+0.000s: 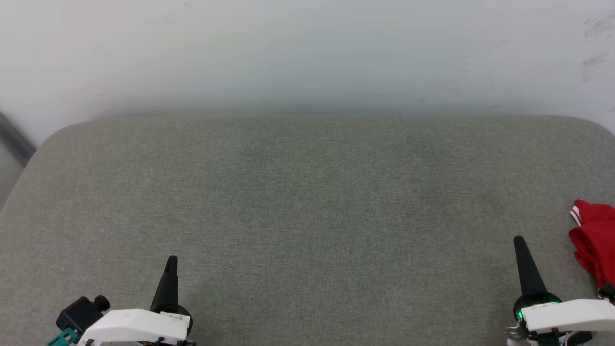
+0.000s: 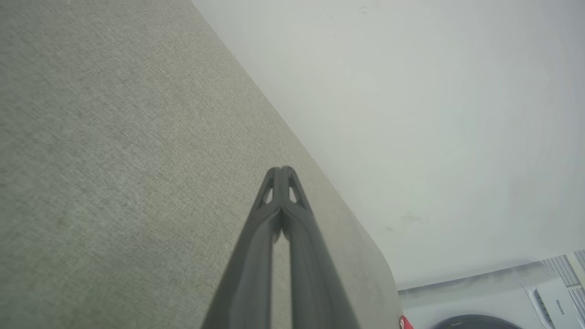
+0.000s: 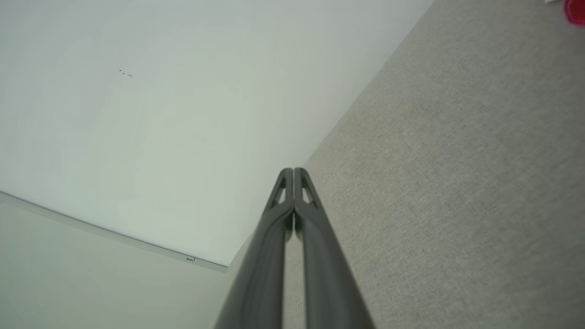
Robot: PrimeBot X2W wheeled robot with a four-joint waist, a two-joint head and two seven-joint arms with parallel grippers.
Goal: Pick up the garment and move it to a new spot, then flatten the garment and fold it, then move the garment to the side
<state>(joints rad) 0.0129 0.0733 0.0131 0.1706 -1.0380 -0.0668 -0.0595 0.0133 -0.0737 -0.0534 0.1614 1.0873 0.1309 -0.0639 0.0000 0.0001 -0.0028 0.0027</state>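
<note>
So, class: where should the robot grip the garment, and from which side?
Probably its bunched left edge, below the striped trim. The garment lies crumpled at the pad's right side, right of the shut right gripper, so that gripper should open and come from the garment's left.

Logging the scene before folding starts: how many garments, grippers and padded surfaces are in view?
red garment: 1
grippers: 2, left gripper and right gripper
grey padded surface: 1
total: 4
</note>
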